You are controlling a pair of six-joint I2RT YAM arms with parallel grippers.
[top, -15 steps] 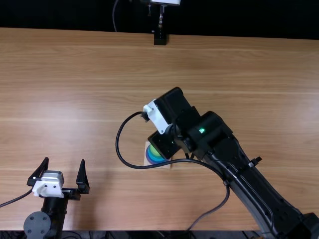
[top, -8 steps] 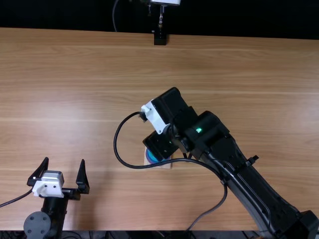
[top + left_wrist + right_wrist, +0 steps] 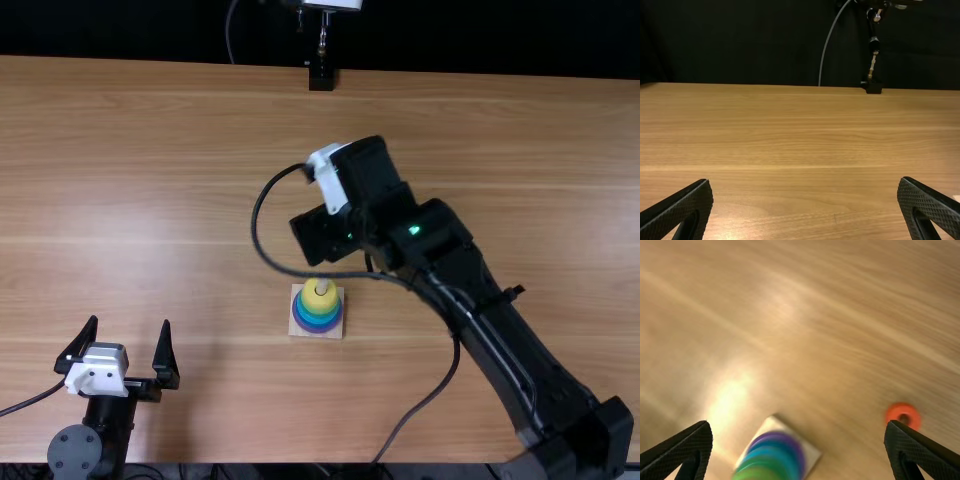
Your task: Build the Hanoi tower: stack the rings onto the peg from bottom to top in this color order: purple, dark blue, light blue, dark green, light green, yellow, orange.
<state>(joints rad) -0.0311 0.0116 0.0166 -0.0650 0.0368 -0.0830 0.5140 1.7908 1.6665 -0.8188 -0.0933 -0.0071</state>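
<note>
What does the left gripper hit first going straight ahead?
The way looks free as far as the top view shows: the left gripper points over the table toward its far edge, with the ring stack off to the right. It is nearly level, well above the table top.

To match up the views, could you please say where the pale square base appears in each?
Top view: pale square base, near the middle, under the rings.
Left wrist view: apparently its corner, at the picture's edge beside the right pincer.
Right wrist view: under the rings, between the pincers.
Shared landmark: wooden table.
</note>
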